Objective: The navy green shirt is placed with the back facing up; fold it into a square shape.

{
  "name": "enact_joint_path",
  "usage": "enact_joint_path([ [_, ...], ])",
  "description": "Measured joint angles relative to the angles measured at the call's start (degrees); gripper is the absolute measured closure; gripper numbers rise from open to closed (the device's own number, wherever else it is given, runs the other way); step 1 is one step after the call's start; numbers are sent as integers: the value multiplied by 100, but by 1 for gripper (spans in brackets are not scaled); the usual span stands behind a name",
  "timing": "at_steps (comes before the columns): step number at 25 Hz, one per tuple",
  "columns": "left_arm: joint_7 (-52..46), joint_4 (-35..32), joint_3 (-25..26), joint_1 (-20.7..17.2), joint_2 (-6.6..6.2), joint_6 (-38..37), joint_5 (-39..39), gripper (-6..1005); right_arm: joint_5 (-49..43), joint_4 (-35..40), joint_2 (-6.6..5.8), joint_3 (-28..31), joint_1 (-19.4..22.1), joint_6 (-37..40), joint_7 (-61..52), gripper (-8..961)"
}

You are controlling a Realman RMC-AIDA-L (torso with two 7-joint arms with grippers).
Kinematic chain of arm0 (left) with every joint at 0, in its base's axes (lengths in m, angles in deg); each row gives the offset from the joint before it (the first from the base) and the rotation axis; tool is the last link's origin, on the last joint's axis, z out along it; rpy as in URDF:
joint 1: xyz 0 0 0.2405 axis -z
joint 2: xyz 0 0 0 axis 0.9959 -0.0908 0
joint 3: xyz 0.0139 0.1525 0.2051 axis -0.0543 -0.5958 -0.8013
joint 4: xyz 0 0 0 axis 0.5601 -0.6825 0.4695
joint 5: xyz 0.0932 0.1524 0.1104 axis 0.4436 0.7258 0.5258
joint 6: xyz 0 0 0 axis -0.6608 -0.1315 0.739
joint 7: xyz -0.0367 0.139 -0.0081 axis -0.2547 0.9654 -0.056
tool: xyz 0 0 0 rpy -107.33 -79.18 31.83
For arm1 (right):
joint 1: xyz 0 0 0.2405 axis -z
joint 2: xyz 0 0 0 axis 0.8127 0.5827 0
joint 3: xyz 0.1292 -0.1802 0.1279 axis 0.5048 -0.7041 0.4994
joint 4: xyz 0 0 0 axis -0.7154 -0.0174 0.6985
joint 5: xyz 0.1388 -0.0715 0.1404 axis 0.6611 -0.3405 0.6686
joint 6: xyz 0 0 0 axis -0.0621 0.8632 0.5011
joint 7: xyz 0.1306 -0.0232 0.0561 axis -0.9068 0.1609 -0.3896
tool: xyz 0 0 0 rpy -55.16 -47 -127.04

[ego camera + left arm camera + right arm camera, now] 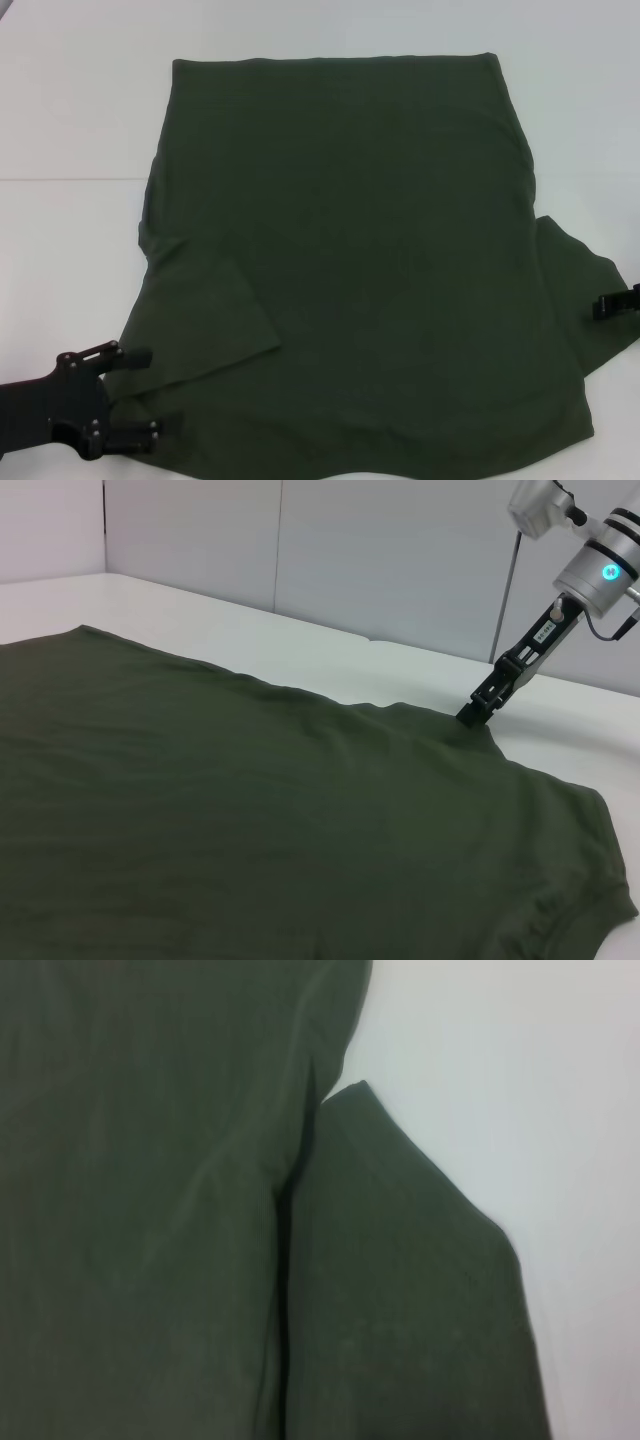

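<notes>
The navy green shirt [350, 250] lies flat, plain side up, across the white table [70, 120]. Its left sleeve [215, 320] is folded inward onto the body. Its right sleeve [585, 300] still sticks out sideways. My left gripper [143, 395] stands open at the shirt's near left corner, with the cloth's edge below its spread fingers. My right gripper [610, 303] is low at the outer edge of the right sleeve. In the left wrist view my right gripper [478, 708] touches the sleeve, where the cloth rises slightly. The right sleeve [400, 1290] shows in the right wrist view.
Bare white table surrounds the shirt on the left, the far side and the right. A white wall [350, 550] stands behind the table.
</notes>
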Motion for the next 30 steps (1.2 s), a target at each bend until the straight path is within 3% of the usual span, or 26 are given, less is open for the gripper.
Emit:
enact_joint_path([
  [30, 14, 69, -2, 16, 9, 84, 0, 69, 317, -234, -33, -34, -19, -25, 140, 64],
])
